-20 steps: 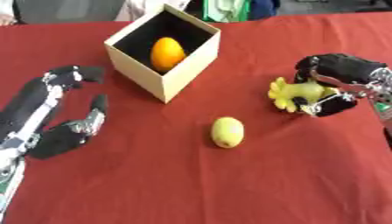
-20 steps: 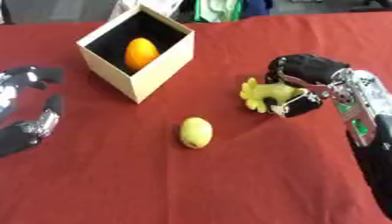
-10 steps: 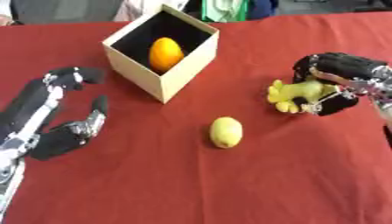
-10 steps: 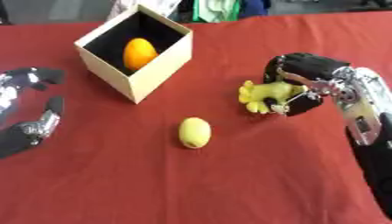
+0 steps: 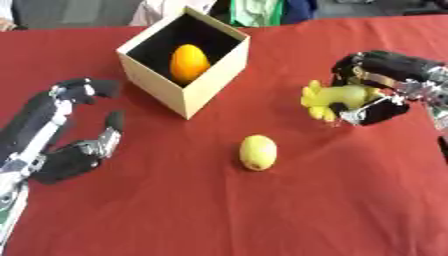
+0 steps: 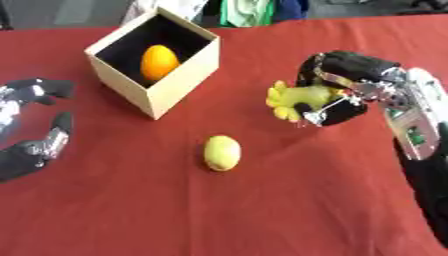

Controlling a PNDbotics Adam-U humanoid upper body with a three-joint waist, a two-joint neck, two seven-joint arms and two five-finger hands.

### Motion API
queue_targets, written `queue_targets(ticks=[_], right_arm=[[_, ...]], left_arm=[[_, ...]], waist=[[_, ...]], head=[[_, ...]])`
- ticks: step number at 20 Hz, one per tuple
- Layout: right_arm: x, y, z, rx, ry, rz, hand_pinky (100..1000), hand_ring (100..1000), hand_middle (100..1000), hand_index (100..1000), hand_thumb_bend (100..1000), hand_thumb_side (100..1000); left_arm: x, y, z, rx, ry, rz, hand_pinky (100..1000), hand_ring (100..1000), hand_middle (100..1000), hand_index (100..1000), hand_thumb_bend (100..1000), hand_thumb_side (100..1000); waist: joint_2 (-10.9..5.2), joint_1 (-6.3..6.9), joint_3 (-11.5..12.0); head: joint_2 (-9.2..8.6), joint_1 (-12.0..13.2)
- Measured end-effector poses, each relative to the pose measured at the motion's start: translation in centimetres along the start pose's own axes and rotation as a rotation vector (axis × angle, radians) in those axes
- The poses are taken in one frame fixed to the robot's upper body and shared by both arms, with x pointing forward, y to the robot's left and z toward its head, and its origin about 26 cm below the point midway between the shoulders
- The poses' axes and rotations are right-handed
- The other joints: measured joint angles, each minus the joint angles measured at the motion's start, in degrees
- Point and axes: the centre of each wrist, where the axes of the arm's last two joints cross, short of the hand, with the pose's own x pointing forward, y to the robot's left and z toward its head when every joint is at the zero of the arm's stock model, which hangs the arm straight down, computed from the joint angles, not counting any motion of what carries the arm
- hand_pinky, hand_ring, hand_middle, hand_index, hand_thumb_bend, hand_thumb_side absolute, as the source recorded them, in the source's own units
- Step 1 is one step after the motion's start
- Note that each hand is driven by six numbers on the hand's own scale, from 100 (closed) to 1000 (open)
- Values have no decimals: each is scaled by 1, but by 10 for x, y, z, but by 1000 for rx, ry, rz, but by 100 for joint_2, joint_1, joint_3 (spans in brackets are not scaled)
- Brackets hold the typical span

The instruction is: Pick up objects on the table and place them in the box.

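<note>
My right hand (image 6: pixel 337 92) has its fingers curled round a yellow toy (image 6: pixel 297 97), right of the box (image 5: pixel 188 92). An orange (image 5: pixel 189 62) sits inside the box. My left hand (image 5: pixel 66 137) rests unclenched at left. A lemon (image 5: pixel 258 152) lies on the table (image 5: pixel 219 215).

no readable text, labels, brands or numbers anywhere

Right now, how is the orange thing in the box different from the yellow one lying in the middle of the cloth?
The orange fruit sits inside the box, already put away; the yellow lemon-like fruit lies in the open on the red cloth, not yet picked up. The first is deep orange, the second pale yellow. No hand touches either. Both are smooth, oval and similar in size.
</note>
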Motion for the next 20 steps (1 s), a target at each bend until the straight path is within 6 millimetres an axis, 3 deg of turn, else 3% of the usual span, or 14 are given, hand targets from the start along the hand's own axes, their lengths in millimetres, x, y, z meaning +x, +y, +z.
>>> queue_targets(ticks=[5, 11, 16, 20], right_arm=[[16, -34, -19, -95, -76, 25, 746, 834, 434, 550, 100, 218], [51, -72, -56, -194, -206, 52, 758, 830, 432, 550, 100, 206], [82, -87, -89, -250, -279, 17, 766, 831, 425, 545, 100, 198], [105, -87, -114, -266, -291, -18, 770, 832, 422, 543, 100, 198]], left_arm=[[0, 0, 0, 0, 1, 1, 719, 769, 682, 870, 100, 757], [0, -3, 1, -2, 2, 17, 719, 769, 682, 870, 100, 759], [0, -3, 1, -5, -1, 23, 718, 769, 682, 870, 100, 756], [2, -2, -1, 6, -17, 40, 716, 767, 680, 871, 100, 744]], waist=[[-22, -4, 23], [-77, -8, 87], [-86, -24, 172], [-86, -25, 274]], head=[[0, -11], [2, -36], [10, -87], [30, -174]])
